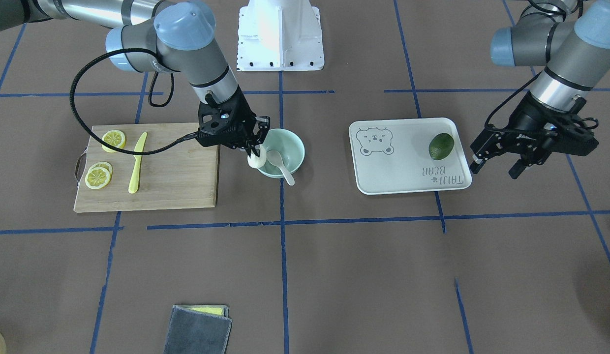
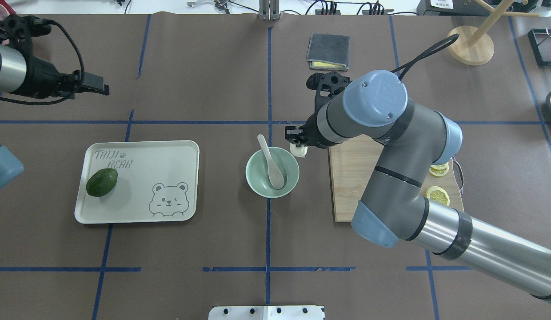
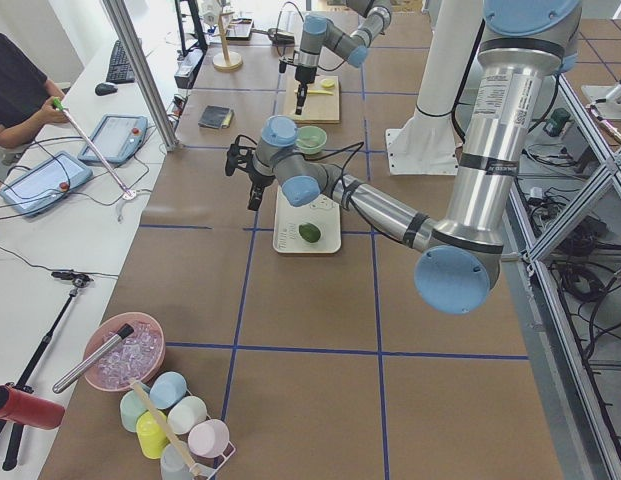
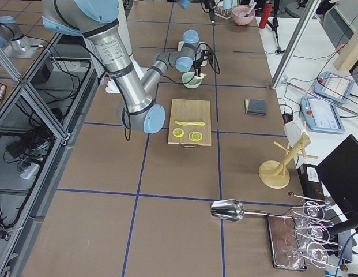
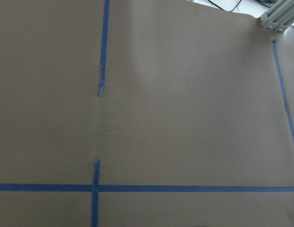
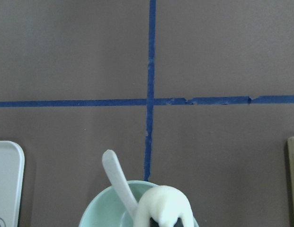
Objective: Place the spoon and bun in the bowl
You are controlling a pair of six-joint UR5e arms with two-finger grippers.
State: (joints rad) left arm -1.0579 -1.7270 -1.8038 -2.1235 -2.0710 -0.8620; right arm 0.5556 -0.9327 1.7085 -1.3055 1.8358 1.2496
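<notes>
The pale mint-green bowl [image 1: 298,147] stands mid-table and also shows in the overhead view [image 2: 257,177]. The off-white spoon [image 1: 281,165] lies in it, scoop down and handle over the rim [image 2: 270,161]. My right gripper [image 1: 254,150] is shut on the white bun [image 1: 255,161] and holds it just above the bowl's rim on the cutting-board side [image 2: 298,150]. In the right wrist view the bun [image 6: 162,204] hangs over the bowl [image 6: 100,216] beside the spoon [image 6: 117,176]. My left gripper [image 1: 494,168] is open and empty, beside the tray's outer edge.
A white bear tray [image 1: 398,172] holds a green fruit [image 1: 441,146]. A wooden cutting board [image 1: 182,182] carries lemon slices [image 1: 113,139] and a yellow knife [image 1: 137,162]. A grey cloth [image 1: 199,329] lies on the operators' side. The left wrist view shows the brown table, blue tape and a grey metal bracket.
</notes>
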